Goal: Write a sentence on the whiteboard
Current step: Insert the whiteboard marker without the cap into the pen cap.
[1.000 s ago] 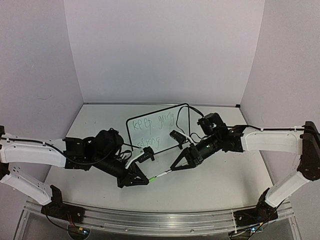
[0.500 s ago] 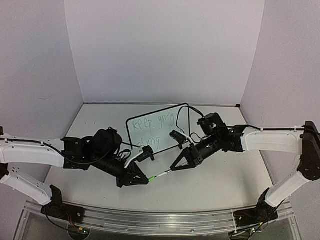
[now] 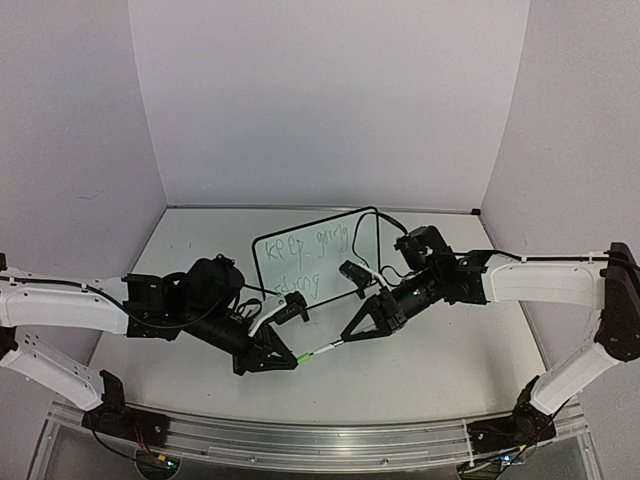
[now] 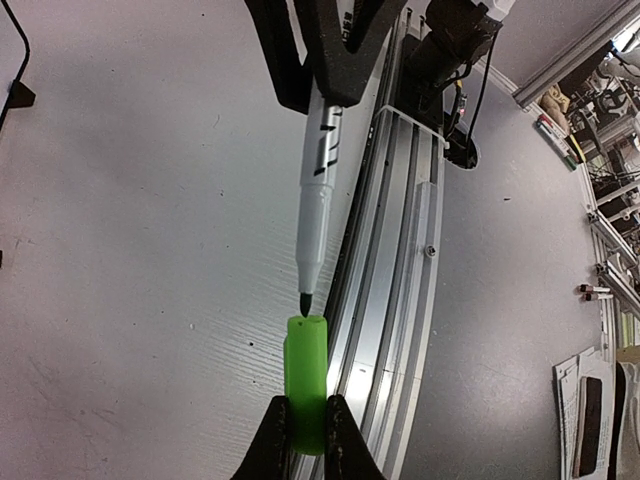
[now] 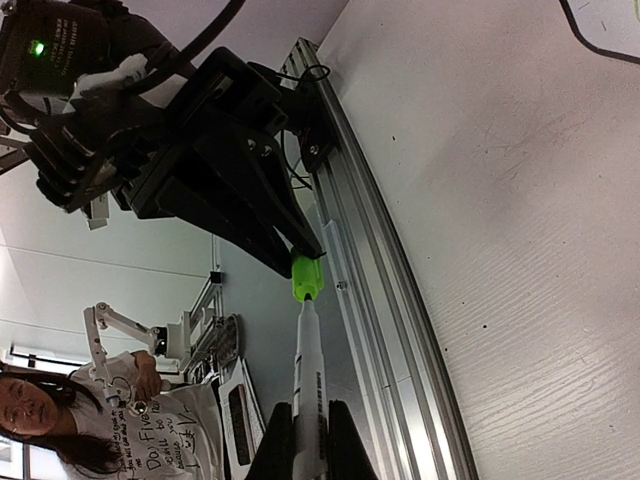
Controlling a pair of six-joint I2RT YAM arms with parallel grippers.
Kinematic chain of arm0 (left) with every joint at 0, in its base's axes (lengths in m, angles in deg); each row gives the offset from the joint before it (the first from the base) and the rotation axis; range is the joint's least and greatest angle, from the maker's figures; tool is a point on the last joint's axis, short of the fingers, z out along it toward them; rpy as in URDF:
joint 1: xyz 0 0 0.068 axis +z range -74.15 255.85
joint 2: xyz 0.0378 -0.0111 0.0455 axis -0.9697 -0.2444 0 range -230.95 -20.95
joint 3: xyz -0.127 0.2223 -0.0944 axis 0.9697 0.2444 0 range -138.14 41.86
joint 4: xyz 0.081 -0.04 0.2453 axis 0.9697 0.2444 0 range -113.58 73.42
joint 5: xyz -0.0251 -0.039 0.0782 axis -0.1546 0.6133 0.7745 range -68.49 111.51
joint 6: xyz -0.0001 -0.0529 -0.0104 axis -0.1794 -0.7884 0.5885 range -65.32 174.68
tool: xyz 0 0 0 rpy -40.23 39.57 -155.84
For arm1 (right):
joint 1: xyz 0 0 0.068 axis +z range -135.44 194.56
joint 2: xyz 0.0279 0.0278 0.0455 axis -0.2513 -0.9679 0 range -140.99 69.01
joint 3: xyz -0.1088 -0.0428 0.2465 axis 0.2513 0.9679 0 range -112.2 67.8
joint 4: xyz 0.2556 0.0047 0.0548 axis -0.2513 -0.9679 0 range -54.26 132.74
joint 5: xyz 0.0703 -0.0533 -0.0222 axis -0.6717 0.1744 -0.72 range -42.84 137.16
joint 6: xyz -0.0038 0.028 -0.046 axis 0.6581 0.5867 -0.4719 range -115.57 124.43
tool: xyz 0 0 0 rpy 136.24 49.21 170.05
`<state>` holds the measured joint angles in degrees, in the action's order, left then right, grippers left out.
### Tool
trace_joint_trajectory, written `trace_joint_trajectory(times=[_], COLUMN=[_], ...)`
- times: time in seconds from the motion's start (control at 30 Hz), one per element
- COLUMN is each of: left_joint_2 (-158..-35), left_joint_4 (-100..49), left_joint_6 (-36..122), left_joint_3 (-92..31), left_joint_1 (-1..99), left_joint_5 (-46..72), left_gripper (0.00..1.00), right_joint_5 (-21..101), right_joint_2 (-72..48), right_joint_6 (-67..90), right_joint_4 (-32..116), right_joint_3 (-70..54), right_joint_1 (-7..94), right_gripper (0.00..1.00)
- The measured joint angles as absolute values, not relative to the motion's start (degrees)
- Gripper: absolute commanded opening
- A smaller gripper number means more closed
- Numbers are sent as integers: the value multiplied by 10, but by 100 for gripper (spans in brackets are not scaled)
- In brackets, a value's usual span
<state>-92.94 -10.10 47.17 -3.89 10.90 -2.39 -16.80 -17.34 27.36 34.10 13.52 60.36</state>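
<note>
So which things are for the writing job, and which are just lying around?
For the job: whiteboard, sentence, marker pen, green cap.
Just lying about, off the table: papers, spare pens.

Three plain walls close the work place: the back wall [image 3: 330, 100], the left wall [image 3: 70, 130] and the right wall [image 3: 580, 120]. All are pale with a light violet tone, and the light on them is soft and even. The table [image 3: 430, 370] is white, with a fine wood grain that shows from near. A silver aluminium rail [image 3: 300, 440] runs along its near edge. Beyond the rail lies a grey floor [image 4: 500, 250], where some papers [image 4: 575, 390] and pens [image 4: 590, 292] lie at the side. Further in the room is a person [image 5: 40, 420] with long dark hair and a white printed shirt, beside a metal stand [image 5: 110, 325].
</note>
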Motion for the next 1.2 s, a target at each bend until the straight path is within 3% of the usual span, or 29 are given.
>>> trace_joint_trajectory(times=[1.2], left_joint_2=[-964], left_joint_4=[-96], left_joint_6=[498], left_joint_3=[-84], left_joint_1=[109], left_joint_5=[-44], left_gripper=[0], right_joint_5=[-183], right_joint_2=[-177], right_joint_6=[269], right_joint_4=[341], right_joint_3=[128], right_joint_1=[611], right_gripper=[0])
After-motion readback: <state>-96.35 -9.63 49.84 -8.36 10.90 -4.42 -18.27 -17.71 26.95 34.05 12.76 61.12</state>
